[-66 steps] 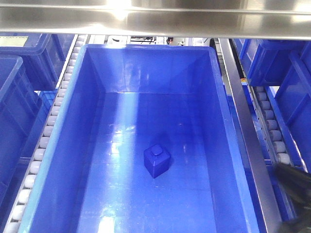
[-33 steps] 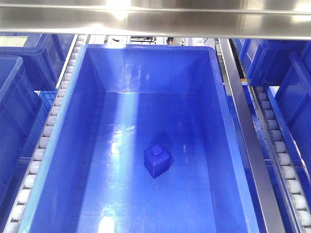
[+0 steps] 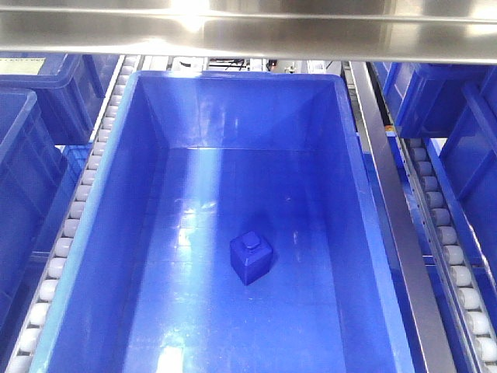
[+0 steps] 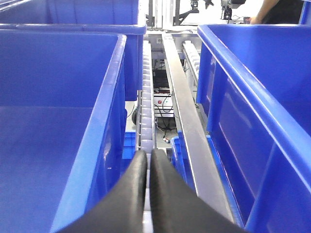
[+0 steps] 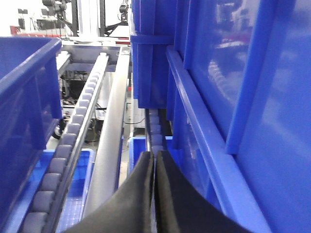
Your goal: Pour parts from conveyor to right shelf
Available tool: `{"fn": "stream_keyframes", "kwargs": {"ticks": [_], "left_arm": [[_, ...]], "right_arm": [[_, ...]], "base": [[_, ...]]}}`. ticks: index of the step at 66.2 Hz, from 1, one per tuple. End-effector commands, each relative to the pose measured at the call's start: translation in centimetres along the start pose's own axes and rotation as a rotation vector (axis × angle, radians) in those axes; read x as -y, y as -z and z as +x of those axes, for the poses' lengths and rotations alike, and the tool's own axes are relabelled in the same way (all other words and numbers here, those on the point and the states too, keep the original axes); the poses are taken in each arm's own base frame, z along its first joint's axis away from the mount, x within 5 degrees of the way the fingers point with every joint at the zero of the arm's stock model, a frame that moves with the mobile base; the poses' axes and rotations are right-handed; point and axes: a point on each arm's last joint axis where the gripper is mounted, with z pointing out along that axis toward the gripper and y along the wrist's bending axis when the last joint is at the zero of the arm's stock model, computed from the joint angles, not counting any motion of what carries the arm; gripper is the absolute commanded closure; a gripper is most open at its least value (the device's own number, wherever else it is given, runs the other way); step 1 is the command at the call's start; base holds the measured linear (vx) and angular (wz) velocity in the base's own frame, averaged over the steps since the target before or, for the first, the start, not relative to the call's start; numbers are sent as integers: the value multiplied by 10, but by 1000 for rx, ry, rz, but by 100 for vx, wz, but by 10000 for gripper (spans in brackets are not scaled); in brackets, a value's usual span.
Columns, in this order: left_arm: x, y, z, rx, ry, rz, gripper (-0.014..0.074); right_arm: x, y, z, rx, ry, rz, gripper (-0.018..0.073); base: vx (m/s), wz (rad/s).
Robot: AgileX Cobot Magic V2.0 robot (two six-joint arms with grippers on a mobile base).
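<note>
We see one right shelf (image 3: 388,186), a rack of brushed stainless-steel rails with lanes of small white cylindrical rollers (image 3: 66,233); from the front view we count two such lanes, one left of the central tub and one to its right. The central tub (image 3: 116,194) is a large, deep, glossy blue rectangular plastic bin with smooth sloping walls and a faintly gridded floor. Parts of four more blue tubs of the same kind show around it, two to its left and two to its right. Above the central tub runs one broad, shiny steel beam (image 3: 248,31).

One blue block (image 3: 251,259) sits upright on the central tub's floor, a little toward the near end and apart from every wall. It is a small plastic cube with a short knob on top.

Two end effectors appear, each with two smooth, curved black fingers. The left end effector (image 4: 148,160) is clenched with nothing between its fingers, beside a tub wall over a roller lane. The right end effector (image 5: 155,160) is likewise pressed together on nothing.
</note>
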Motion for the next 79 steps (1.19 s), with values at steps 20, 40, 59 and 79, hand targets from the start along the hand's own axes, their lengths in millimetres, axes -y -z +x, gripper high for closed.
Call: {"fn": "stream_keyframes", "kwargs": {"ticks": [20, 40, 59, 79], "left_arm": [[1, 0, -13, 81, 16, 11, 602], [1, 0, -13, 81, 16, 11, 602], [1, 0, -13, 81, 16, 11, 602], [1, 0, -13, 81, 16, 11, 602]], "right_arm": [[-1, 1, 7, -53, -182, -10, 568], [0, 1, 8, -56, -81, 3, 568], [0, 1, 8, -57, -105, 1, 568], [0, 1, 8, -64, -103, 1, 568]], "base": [[0, 0], [0, 0], [0, 0], [0, 0]]}}
